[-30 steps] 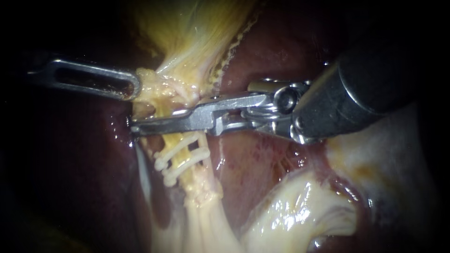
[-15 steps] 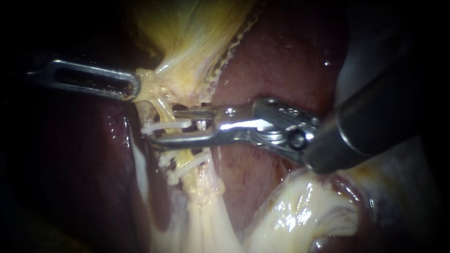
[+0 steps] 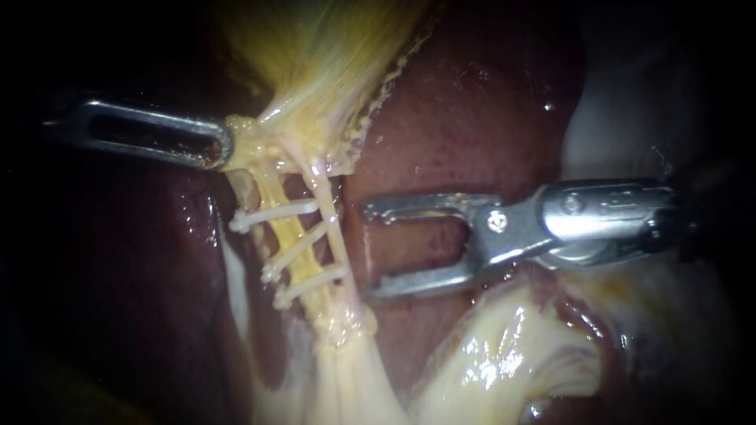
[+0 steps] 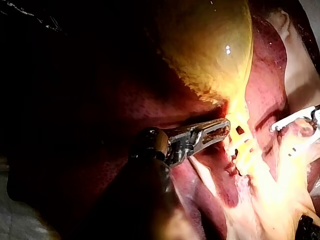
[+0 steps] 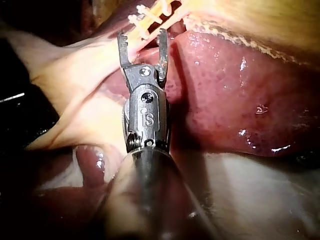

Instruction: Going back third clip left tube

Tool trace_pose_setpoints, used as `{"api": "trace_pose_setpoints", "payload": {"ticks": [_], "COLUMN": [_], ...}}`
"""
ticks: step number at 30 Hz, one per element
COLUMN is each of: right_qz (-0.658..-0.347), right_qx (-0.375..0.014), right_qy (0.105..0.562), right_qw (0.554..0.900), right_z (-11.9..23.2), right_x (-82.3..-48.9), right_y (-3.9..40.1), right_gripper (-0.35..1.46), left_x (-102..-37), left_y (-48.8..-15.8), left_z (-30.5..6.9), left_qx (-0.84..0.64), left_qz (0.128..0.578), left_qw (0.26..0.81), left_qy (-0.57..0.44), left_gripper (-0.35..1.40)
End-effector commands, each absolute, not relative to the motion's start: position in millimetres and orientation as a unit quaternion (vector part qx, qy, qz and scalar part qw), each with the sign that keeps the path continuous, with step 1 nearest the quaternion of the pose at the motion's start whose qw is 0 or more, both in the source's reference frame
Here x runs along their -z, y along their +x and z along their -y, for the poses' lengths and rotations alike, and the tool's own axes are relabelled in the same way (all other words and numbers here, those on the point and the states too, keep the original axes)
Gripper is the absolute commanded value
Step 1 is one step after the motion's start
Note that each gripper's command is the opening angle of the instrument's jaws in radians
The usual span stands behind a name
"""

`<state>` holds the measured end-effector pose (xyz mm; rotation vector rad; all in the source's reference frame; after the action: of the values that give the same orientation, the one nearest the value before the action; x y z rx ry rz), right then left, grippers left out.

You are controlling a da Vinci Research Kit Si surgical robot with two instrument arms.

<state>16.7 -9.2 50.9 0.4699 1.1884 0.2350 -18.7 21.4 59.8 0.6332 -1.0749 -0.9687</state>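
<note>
Clips (image 3: 295,252), three in all, cross the tube (image 3: 335,236) just ahead of your right instrument (image 3: 368,252). Its jaws gape wide and empty, clear of them. Clipping looks done, so only the retreat seems left. Your left instrument (image 3: 224,148) has its jaws closed on yellow tissue (image 3: 260,145) beyond the clips. No writing shows on tissue or clips.
</note>
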Motion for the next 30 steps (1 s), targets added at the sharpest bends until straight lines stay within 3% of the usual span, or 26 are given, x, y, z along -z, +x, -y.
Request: {"api": "trace_pose_setpoints", "payload": {"ticks": [1, 22, 30], "right_qz": [-0.553, -0.542, -0.539], "right_qx": [-0.106, -0.13, -0.127], "right_qy": [0.22, 0.19, 0.191], "right_qw": [0.797, 0.808, 0.81], "right_z": [9.2, 7.6, 7.8], "right_x": [-50.6, -48.4, -48.2], "right_y": [16.3, 11.7, 11.2], "right_gripper": [0.5, 0.5, 0.5], "left_x": [-59.8, -60.0, -61.2], "left_y": [-18.7, -19.0, -20.7], "left_z": [-21.4, -21.4, -20.8], "left_qx": [0.436, 0.435, 0.432], "left_qz": [0.483, 0.483, 0.485], "left_qw": [0.704, 0.704, 0.705], "left_qy": [0.285, 0.285, 0.286], "left_gripper": [-0.35, -0.35, -0.35]}}
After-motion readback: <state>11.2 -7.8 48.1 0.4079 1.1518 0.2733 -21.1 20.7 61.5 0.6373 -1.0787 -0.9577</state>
